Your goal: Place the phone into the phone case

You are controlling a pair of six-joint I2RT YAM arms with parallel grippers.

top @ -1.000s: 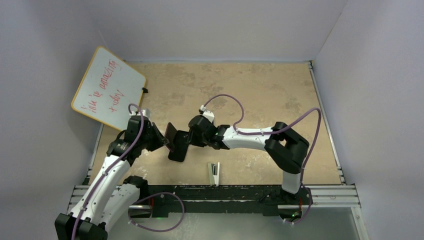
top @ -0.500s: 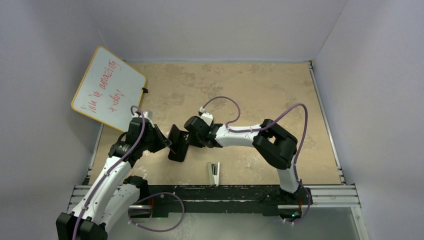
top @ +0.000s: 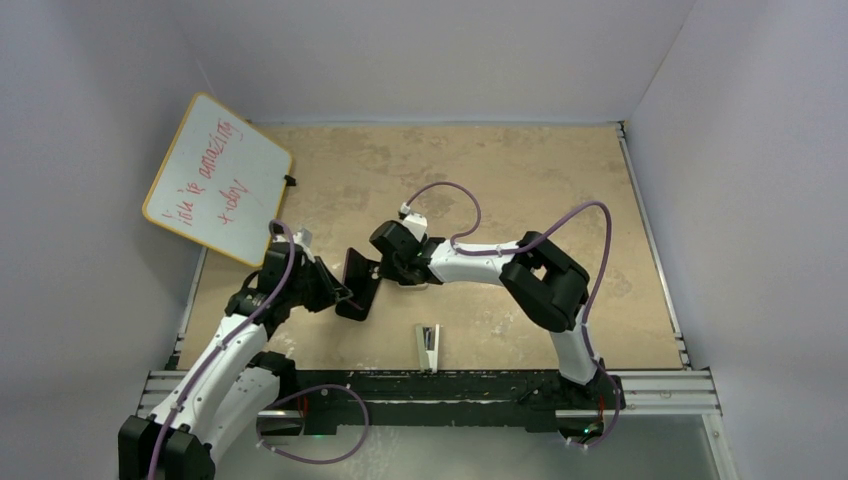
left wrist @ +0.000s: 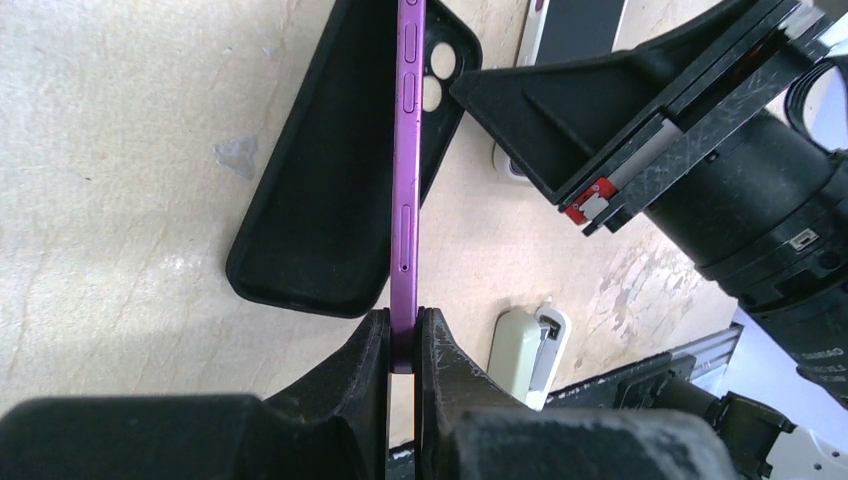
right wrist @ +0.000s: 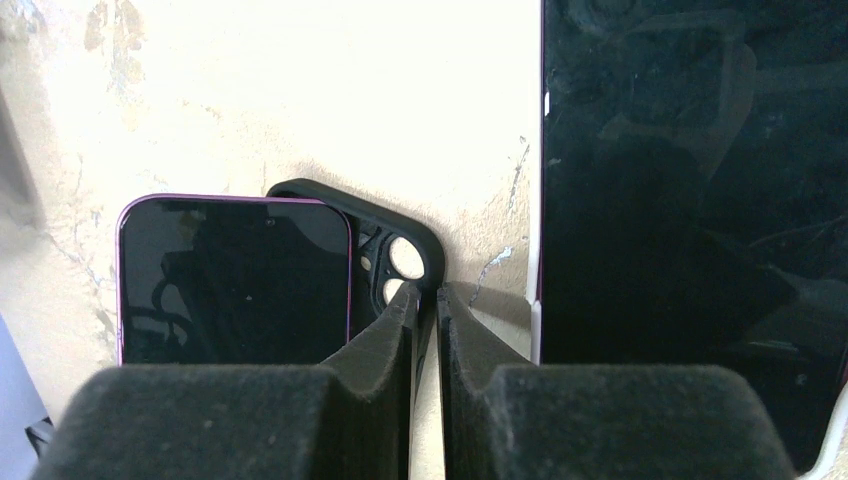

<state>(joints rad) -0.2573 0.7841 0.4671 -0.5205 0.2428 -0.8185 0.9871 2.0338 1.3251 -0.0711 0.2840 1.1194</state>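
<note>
Purple-edged, black-screened phone point(left wrist: 405, 180); matte black phone case point(left wrist: 310, 200); tan table point(top: 520, 170), darker mottled blotches; white whiteboard point(top: 215, 180), yellow rim, red handwriting; purple cables point(top: 445, 185); off-white stapler point(left wrist: 525, 345).

The phone point(left wrist: 404, 200) stands edgewise over the phone case point(left wrist: 310, 220) lying on the table point(left wrist: 120, 200).

The bench point(top: 520, 180) is a tan, mottled board with darker blotches, lit evenly so that shadows fall soft. Plain pale walls close it in on three sides: the back wall point(top: 440, 60), left wall point(top: 80, 170) and right wall point(top: 760, 200). A whiteboard point(top: 215, 180) with an orange rim and red handwriting stands tilted by the left wall. A silver rail point(top: 660, 385) runs along the bench's near edge.
</note>
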